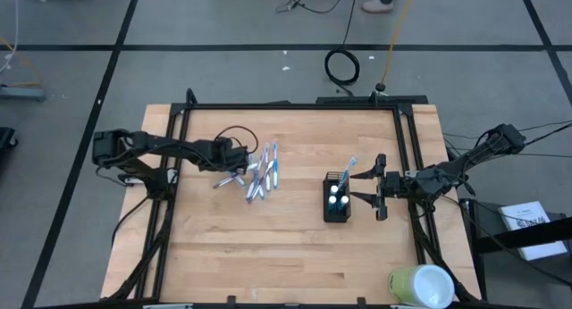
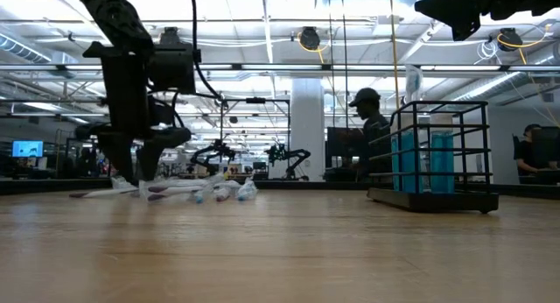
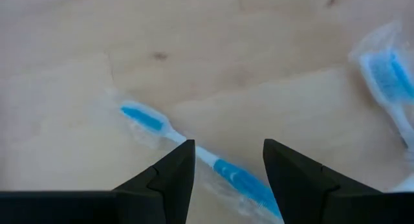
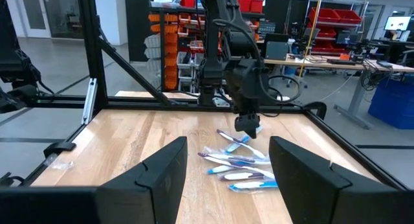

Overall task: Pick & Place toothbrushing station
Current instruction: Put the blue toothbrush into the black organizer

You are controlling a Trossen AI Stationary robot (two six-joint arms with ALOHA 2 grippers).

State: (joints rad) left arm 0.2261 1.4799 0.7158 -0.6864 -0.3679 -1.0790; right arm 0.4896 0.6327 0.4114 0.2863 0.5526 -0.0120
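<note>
**Over the toothbrush pile, left end effector spread and empty**

Above the bench's left half, the left end effector (image 3: 225,164) hangs with its fingers parted and nothing between them, straddling a wrapped blue-and-white toothbrush (image 3: 194,149) that lies flat on the wood below. Just beside it, the rest of the toothbrush pile (image 1: 259,173) lies in a loose fan near the bench's middle. Well apart to the right stands the black wire-mesh holder (image 1: 338,198), upright, with three white-capped tubes (image 1: 338,196) in it and one toothbrush (image 1: 349,170) leaning out of its far end. The right end effector (image 1: 374,186) waits just beside the holder, released and gripping nothing. A yellow-green and white cylinder (image 1: 420,285) lies at the bench's near right corner.
</note>
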